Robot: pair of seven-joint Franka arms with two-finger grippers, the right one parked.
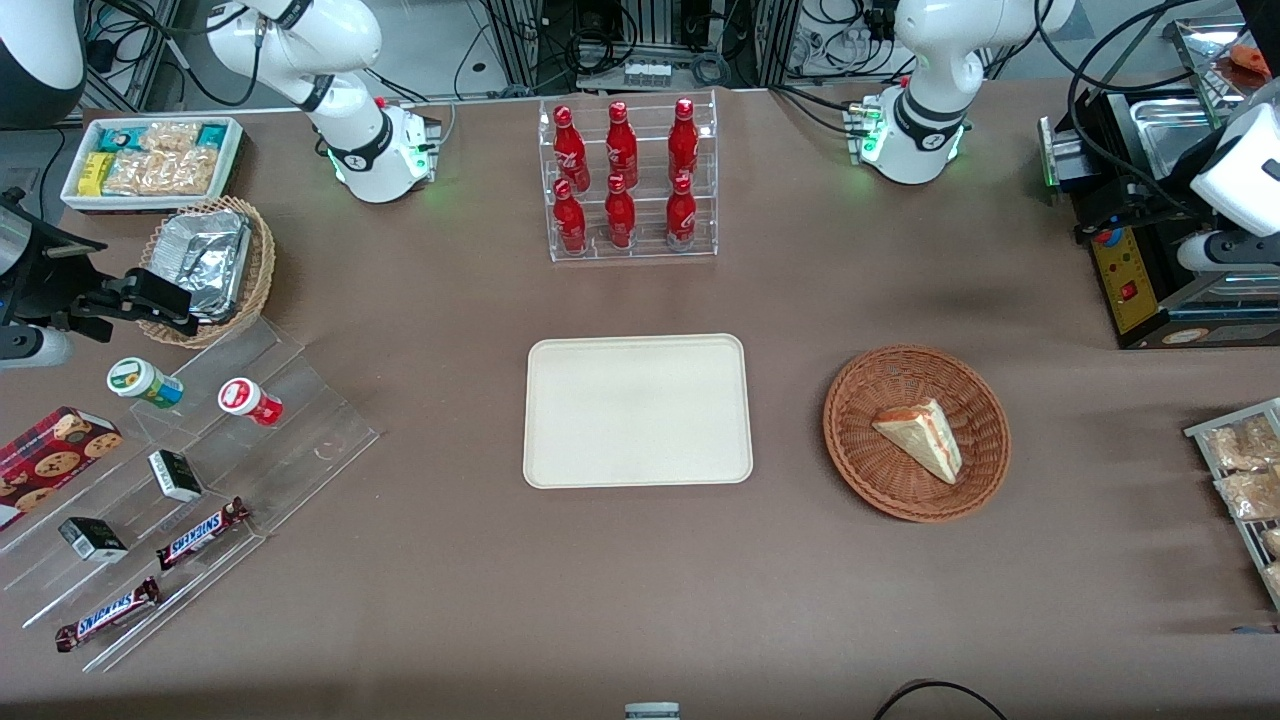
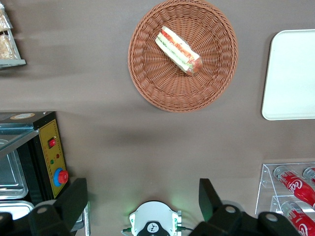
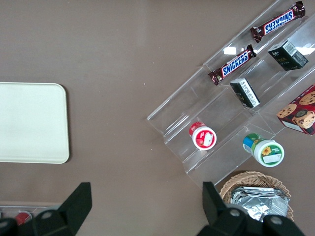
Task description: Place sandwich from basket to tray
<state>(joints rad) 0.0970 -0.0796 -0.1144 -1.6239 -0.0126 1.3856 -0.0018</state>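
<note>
Sandwich (image 1: 922, 437) in basket (image 1: 860, 455) | pincer (image 2: 142, 201) high above table, fingers apart | bars (image 1: 202, 532) read SNICKERS

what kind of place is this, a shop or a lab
Probably a robot lab staged as a snack shop: cable racks, bottle rack, sandwich in basket. The gripper hangs open, high above the table.

I see a reddish-brown woven basket (image 1: 916, 432), a sandwich (image 1: 922, 436) of pale bread with red-orange and green layers, a cream-white tray (image 1: 637, 411), a grey-brown surface (image 1: 640, 580), and my gripper (image 2: 142, 204) with black fingers (image 2: 74, 199).
</note>
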